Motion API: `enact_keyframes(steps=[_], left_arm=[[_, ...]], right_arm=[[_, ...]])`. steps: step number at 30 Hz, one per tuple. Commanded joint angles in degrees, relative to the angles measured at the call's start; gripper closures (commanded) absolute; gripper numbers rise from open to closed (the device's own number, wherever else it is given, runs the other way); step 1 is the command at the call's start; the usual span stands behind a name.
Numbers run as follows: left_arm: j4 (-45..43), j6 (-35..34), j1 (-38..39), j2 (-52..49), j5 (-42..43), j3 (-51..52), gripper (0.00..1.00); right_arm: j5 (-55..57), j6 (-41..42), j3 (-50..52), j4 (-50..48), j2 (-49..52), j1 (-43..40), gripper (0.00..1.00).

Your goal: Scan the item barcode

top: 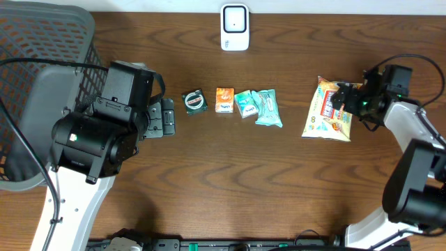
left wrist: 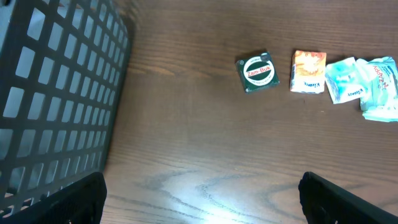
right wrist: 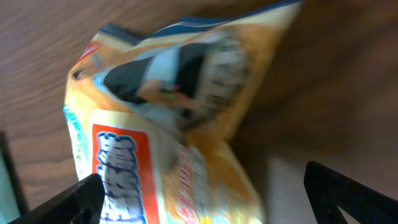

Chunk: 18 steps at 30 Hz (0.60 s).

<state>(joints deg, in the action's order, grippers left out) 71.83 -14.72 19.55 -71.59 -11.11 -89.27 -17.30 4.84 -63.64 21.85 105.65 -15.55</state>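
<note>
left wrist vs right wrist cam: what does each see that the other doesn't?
Left wrist only: the black mesh basket, the green Zam-Buk tin, the orange packet and the teal packets.
Right wrist only: the yellow snack bag, close up and blurred.
Both: the brown wooden table, plus each camera's own fingers spread wide at the bottom corners, so the left gripper and the right gripper are both open.
</note>
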Motion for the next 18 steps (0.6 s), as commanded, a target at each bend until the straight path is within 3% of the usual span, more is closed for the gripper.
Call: enact_keyframes(steps=[1, 5, 7, 9, 10, 14, 18], left_arm=[[0.2, 0.5, -0.3, -0.3, -1.0, -0.5, 0.02], [0.2, 0.5, -0.3, -0.3, -1.0, -0.5, 0.02], [0.2, 0.5, -0.3, -0.3, -1.0, -0.5, 0.02], [0.2, 0.5, -0.3, -0.3, -1.0, -0.5, 0.02], [0.2, 0.5, -0.3, -0.3, -1.0, -0.5, 0.02], [0.2, 0.5, -0.3, -0.3, -1.0, -0.5, 0.02], [0.2, 0.5, -0.3, -0.3, -1.0, -0.5, 0.02]], right_arm=[[-10.4, -5.2, -0.3, -1.6, 2.9, -0.2, 0.03], [-13.6, -5.1, -0.3, -3.3, 5.5, -0.2, 0.09], [-13.8, -5.1, -0.3, -3.2, 6.2, -0.2, 0.29], [-14.5, -4.7, -0.3, -3.2, 6.6, -0.2, 0.56], [-15.1, -4.2, -0.3, -3.2, 6.6, -0.2, 0.62], [-22.4, -0.9, -0.3, -6.1, 6.2, -0.2, 0.76], [-31.2, 8.2, -0.3, -14.8, 6.1, -0.1, 0.88]])
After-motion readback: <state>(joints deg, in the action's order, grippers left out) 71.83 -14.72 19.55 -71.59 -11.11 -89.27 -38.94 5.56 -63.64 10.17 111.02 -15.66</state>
